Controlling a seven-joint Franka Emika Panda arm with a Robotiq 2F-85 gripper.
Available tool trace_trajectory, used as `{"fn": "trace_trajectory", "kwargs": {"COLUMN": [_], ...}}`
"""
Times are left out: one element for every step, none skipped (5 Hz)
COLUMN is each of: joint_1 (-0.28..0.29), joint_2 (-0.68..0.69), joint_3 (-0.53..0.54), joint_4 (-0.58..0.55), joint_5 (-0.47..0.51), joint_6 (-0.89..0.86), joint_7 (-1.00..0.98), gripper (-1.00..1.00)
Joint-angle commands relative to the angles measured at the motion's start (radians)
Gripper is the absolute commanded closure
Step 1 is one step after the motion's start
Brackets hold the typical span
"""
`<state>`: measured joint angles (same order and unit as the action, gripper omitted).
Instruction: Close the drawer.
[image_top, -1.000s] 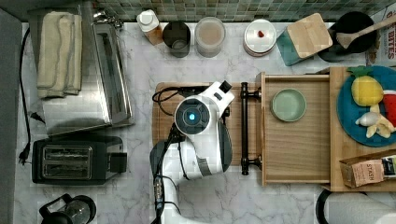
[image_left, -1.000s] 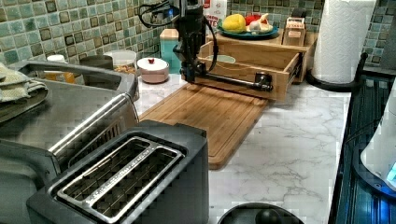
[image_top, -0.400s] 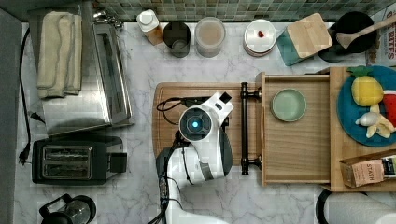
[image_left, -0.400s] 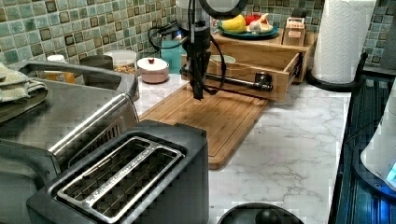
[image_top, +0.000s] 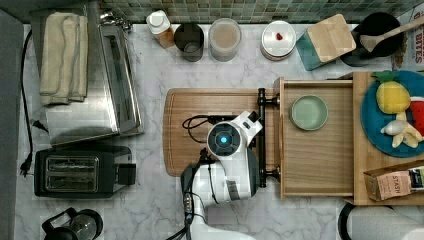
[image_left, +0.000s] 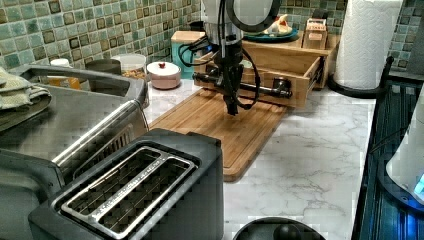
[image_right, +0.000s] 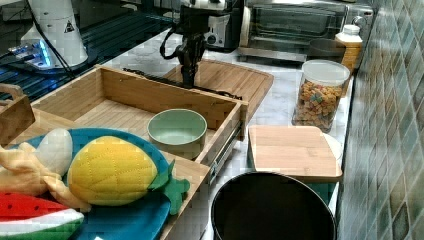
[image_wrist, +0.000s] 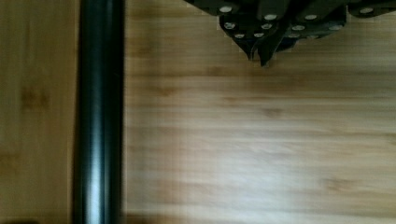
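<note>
Above the cutting board, the gripper is hanging with its fingers pressed together, holding nothing, just beside the open drawer's black handle.

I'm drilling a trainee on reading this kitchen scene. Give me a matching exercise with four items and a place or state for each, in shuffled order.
Things:
1. drawer
2. green bowl
3. gripper
4. pineapple toy

Places or states:
A. on the blue plate
B. pulled open
C. above the cutting board, beside the black handle
D. inside the drawer

Pairs: 1-B, 2-D, 3-C, 4-A
</note>
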<state>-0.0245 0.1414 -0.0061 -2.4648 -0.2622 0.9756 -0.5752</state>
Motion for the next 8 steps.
{"fn": "trace_trajectory", "kwargs": {"joint_1": [-0.146,-0.172,-0.201,-0.222,-0.244,-0.251,-0.264,-0.271], "joint_2": [-0.028,-0.025,-0.02,-0.023,-0.041,-0.063,-0.04,0.008], "joint_3": [-0.06,-0.064,-0.072,-0.092,-0.099,-0.128,-0.156,-0.189], "joint_4": [0.06,0.054,0.052,0.091,0.096,0.075,0.132,0.226], "joint_5": [0.069,0.104,0.169,0.156,0.146,0.143,0.166,0.144], "joint_6": [0.006,0.067,0.131,0.103,0.112,0.183,0.163,0.085], "joint_7": [-0.241,-0.275,-0.354,-0.39,-0.422,-0.46,-0.542,-0.587], "gripper": [1.0,1.0,1.0,1.0,1.0,1.0,1.0,1.0]}}
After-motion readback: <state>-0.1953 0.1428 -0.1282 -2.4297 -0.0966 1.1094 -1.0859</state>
